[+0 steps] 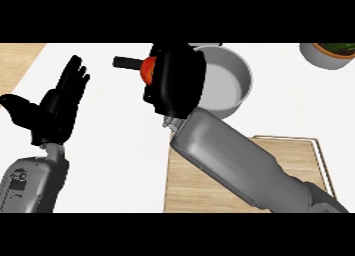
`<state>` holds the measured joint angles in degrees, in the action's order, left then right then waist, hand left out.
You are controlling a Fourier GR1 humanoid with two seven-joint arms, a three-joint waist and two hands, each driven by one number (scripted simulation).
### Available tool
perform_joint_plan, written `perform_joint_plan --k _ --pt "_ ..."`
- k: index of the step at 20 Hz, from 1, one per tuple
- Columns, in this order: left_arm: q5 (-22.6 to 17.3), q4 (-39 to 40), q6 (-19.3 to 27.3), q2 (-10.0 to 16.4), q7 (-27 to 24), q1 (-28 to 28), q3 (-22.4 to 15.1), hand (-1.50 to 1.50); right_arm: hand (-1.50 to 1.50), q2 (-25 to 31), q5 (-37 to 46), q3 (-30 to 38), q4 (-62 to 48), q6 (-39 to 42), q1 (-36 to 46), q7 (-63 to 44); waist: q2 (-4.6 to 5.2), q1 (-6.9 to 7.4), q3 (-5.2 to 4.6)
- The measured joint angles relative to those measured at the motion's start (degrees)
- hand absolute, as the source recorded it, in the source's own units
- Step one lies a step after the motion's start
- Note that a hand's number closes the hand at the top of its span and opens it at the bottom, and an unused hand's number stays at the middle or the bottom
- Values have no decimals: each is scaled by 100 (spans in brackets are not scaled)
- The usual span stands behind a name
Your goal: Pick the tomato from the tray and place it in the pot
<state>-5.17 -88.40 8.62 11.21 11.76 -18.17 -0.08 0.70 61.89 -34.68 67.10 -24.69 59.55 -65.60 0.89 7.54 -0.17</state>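
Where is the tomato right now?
In the head view the tomato is upper centre, gripped in the right hand at the left rim of the pot, away from the tray.

Bright, even light fills the white table [113,150], which looks flat in tone. The pot [232,82] shows soft grey shading round its wall. The left robot hand [53,107] and the right robot hand [176,80] read as dark shapes with faint highlights. The tomato [146,69] stands out vivid red against the black.
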Motion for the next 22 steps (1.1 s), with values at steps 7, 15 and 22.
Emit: perform_joint_plan --k 7,15,22 --pt "-48 14 -2 86 36 7 148 0 150 -6 300 19 -1109 -418 268 -26 -6 -153 -2" --pt "-27 -142 8 80 42 125 145 0 150 -6 424 80 -2661 -601 537 48 20 -193 6" --pt "-14 -146 7 51 98 25 115 0 -150 -14 -248 460 -3292 -1190 249 434 80 -146 17"
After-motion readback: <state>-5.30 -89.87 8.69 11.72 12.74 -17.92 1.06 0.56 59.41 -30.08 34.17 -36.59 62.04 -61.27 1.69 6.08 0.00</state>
